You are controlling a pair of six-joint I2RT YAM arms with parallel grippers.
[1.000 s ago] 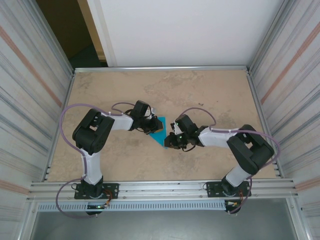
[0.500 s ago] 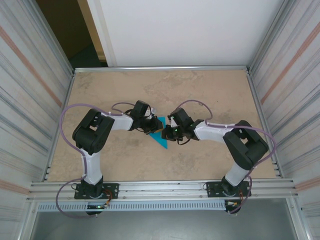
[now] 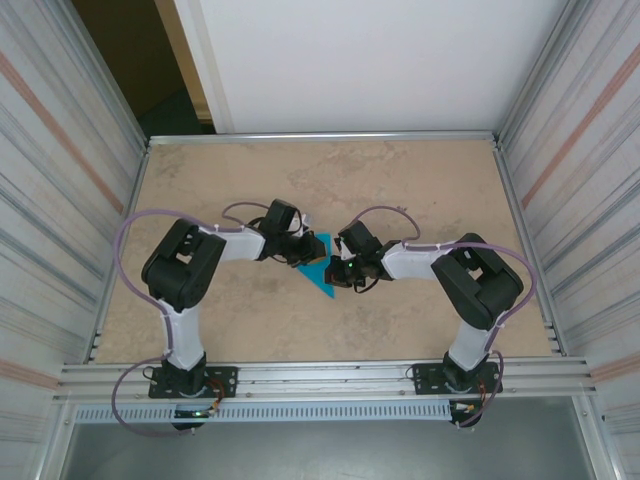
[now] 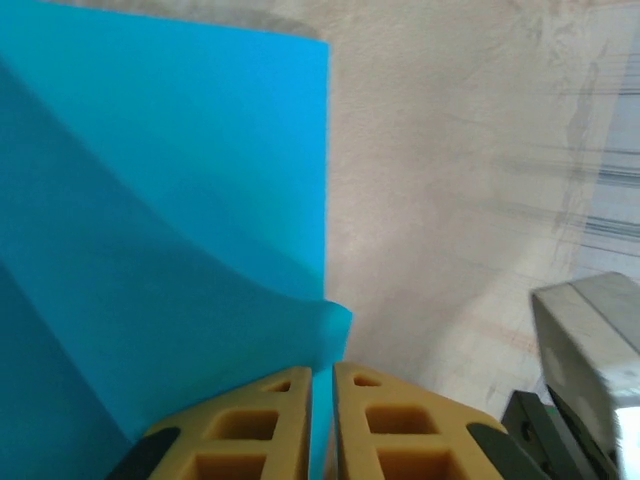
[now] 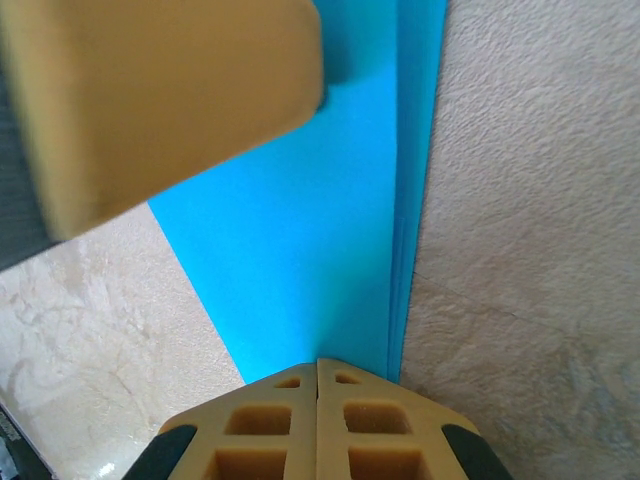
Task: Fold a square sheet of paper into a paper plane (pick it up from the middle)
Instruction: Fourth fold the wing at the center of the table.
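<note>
Where left tool [image 4: 322, 370] pinches, blue paper [image 4: 160, 200], right tool [image 5: 318, 366] at edge.

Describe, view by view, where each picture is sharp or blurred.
Top external: evenly lit, sharp, blue paper small. Left wrist: paper crisp, right edge streaked with blur. Right wrist: a yellow finger near the lens is soft; table grain sharp.

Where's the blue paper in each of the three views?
Top external: blue paper at mid-table, between the left gripper and the right gripper.
Left wrist: blue paper across the left half, its edge pinched between the left gripper's tips at bottom centre.
Right wrist: blue paper runs from top centre down to the shut right gripper's tips.
Shared landmark: the mottled beige table beneath it.
</note>
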